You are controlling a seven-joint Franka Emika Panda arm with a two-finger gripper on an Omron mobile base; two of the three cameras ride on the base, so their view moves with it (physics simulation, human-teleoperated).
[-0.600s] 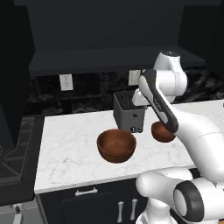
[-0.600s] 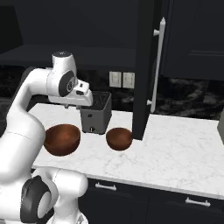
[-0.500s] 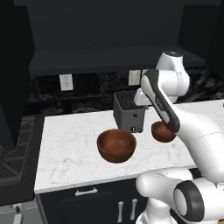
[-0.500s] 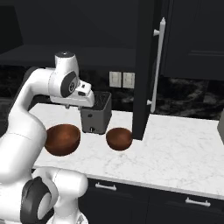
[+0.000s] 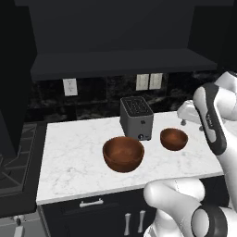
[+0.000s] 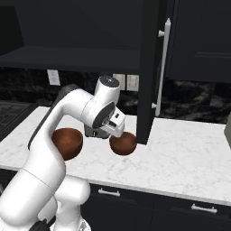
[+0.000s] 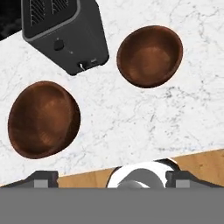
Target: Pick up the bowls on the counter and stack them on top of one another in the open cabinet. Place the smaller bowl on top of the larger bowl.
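The larger bowl (image 5: 123, 153) (image 6: 66, 142) (image 7: 43, 118) sits on the white counter (image 5: 69, 162) in front of the toaster. To the toaster's right rests the smaller bowl (image 5: 174, 139) (image 6: 122, 143) (image 7: 150, 56). Both stand upright and empty. My gripper (image 7: 111, 177) is open, its tips spread wide with nothing between them, and it hovers above the counter looking down on both bowls. Its white hand (image 5: 189, 112) (image 6: 111, 125) hangs just above and beside the smaller bowl. The open cabinet (image 5: 120, 62) (image 6: 67, 58) spans the wall above, its grey bottom board bare.
A dark toaster (image 5: 136, 118) (image 7: 65, 33) stands behind the bowls. The open cabinet door (image 6: 147, 67) juts out over the counter right of the smaller bowl. A black stove (image 5: 11, 157) lies to the left. Outlets line the dark backsplash.
The hand has swung right and lower, from in front of the toaster to beside the smaller bowl. Both bowls lie where they were.
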